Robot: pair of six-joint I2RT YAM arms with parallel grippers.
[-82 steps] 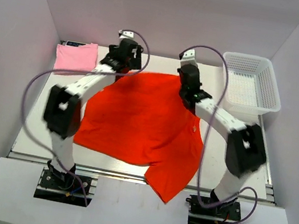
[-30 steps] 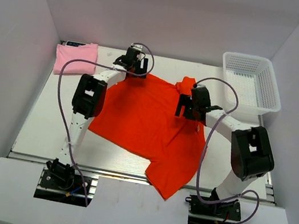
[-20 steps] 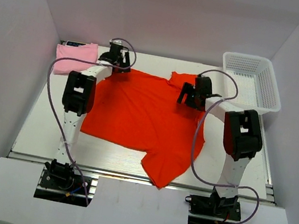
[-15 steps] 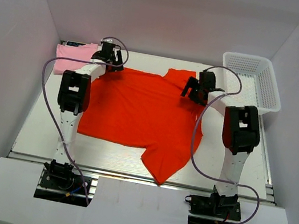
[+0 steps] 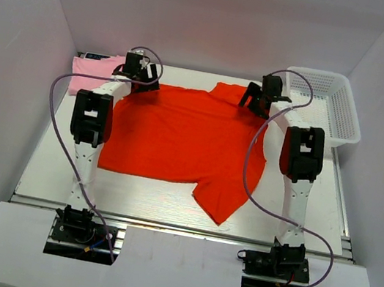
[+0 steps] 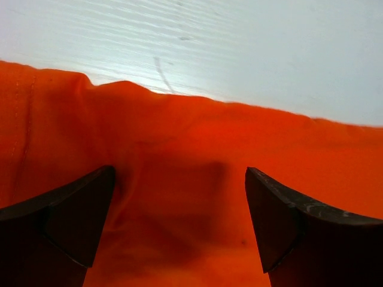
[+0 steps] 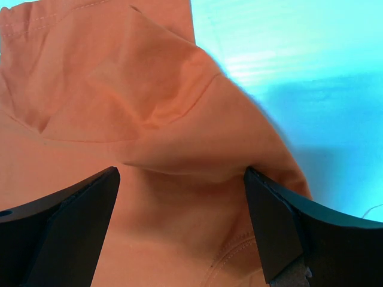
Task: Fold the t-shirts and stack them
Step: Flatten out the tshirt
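The orange-red t-shirt (image 5: 185, 139) lies spread across the middle of the table, one sleeve pointing toward the near edge. The pale pink t-shirt (image 5: 94, 67) rests folded at the far left corner. My left gripper (image 5: 138, 75) hovers low over the orange shirt's far left edge. In the left wrist view it (image 6: 179, 203) is open, with flat orange cloth (image 6: 179, 137) beneath the jaws. My right gripper (image 5: 260, 96) is at the shirt's far right corner. It (image 7: 182, 197) is open too, and a raised fold of the cloth (image 7: 137, 78) sits between its fingertips.
A white mesh basket (image 5: 328, 112) stands at the far right corner, just right of my right gripper. Both arms stretch from the near edge along the shirt's sides. Bare white table (image 6: 239, 48) lies beyond the shirt's far edge.
Both grippers have come down close to the table. The orange shirt shifted back and lies flatter, its near sleeve drawn up from the table's front edge.
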